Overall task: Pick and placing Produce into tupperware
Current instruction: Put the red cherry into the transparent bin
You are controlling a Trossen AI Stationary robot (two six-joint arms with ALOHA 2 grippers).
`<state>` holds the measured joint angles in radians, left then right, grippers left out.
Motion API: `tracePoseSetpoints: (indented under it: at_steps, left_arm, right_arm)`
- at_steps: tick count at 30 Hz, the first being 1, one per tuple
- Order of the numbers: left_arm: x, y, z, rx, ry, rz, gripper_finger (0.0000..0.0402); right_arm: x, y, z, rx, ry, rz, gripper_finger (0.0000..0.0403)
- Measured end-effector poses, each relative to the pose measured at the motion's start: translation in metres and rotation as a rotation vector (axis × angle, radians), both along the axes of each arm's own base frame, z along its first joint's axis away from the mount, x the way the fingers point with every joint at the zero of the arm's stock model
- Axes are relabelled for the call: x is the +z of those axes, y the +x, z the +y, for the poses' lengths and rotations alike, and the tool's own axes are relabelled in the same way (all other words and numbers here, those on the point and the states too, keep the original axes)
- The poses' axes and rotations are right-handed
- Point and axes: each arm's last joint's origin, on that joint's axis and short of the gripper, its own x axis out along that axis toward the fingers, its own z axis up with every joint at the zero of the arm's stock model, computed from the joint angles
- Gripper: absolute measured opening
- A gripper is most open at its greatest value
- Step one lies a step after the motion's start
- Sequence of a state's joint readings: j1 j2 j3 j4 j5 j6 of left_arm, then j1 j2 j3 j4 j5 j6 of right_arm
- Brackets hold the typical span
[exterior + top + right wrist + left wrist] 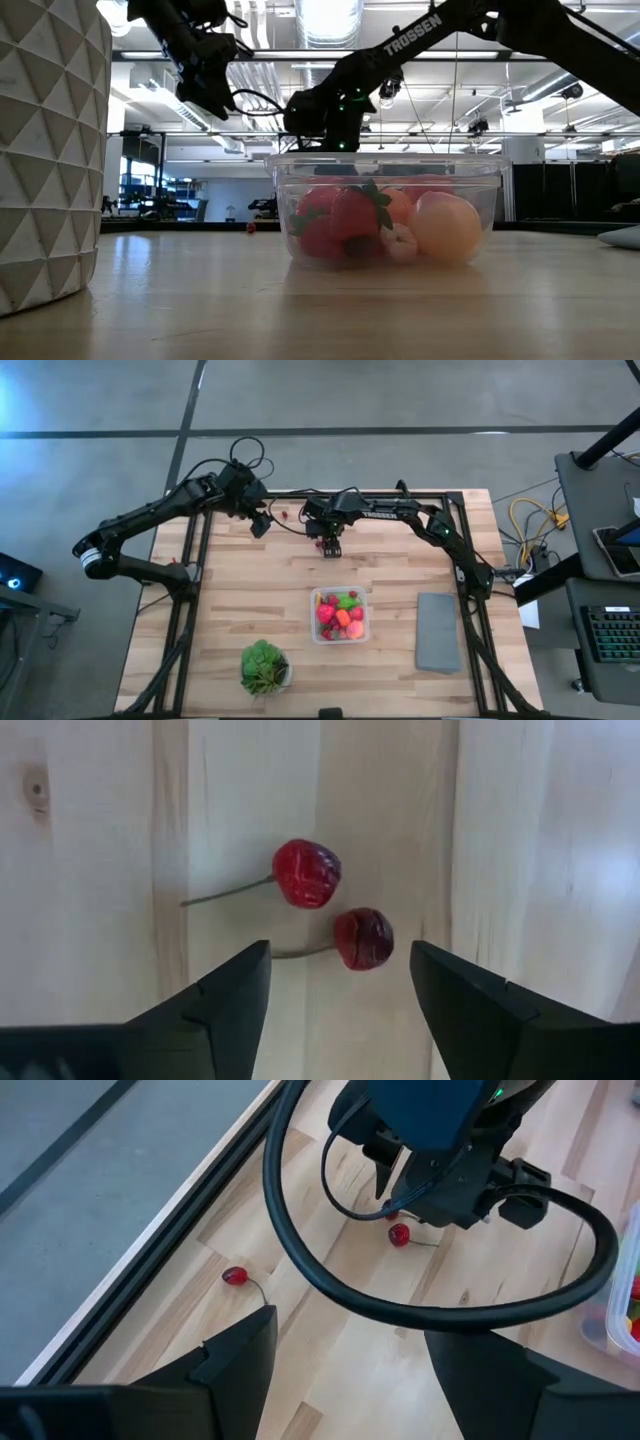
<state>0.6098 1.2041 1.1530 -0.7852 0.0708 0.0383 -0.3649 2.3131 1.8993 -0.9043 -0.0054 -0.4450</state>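
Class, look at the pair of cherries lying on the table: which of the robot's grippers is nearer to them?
The right. The right gripper hangs open directly above the pair of cherries. The left gripper, also open, hovers off to the side, nearer a lone cherry by the table's edge.

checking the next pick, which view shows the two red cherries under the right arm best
The right wrist view: two red stemmed cherries lie side by side on the wooden table, beyond its open fingers. The left wrist view shows both, one partly hidden by that arm; high view only specks; low view none.

Tupperware [622,1295] cut off at frame edge.
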Motion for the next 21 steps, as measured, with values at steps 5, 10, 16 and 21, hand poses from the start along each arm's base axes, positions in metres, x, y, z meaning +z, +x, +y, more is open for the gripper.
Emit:
tracePoseSetpoints:
  at_steps: [5,10,16,21]
  left_arm:
    - [0.0000,0.0000,0.0000,0.000,0.000,0.000,0.0239]
    - [-0.0001,0.0000,0.0000,0.000,0.000,0.001,0.0239]
    - [-0.0001,0.0000,0.0000,0.000,0.000,0.001,0.0239]
    - [-0.0004,0.0000,0.0000,0.000,0.000,0.001,0.0239]
  right_arm:
    - [0.0010,0.0014,-0.0007,-0.002,-0.011,-0.013,0.0228]
    - [0.0012,0.0021,-0.0010,-0.014,-0.011,-0.022,0.0217]
    - [0.0008,0.0018,-0.0009,-0.019,-0.009,-0.019,0.0189]
    - [0.0008,0.0018,-0.0009,-0.020,-0.011,-0.018,0.0167]
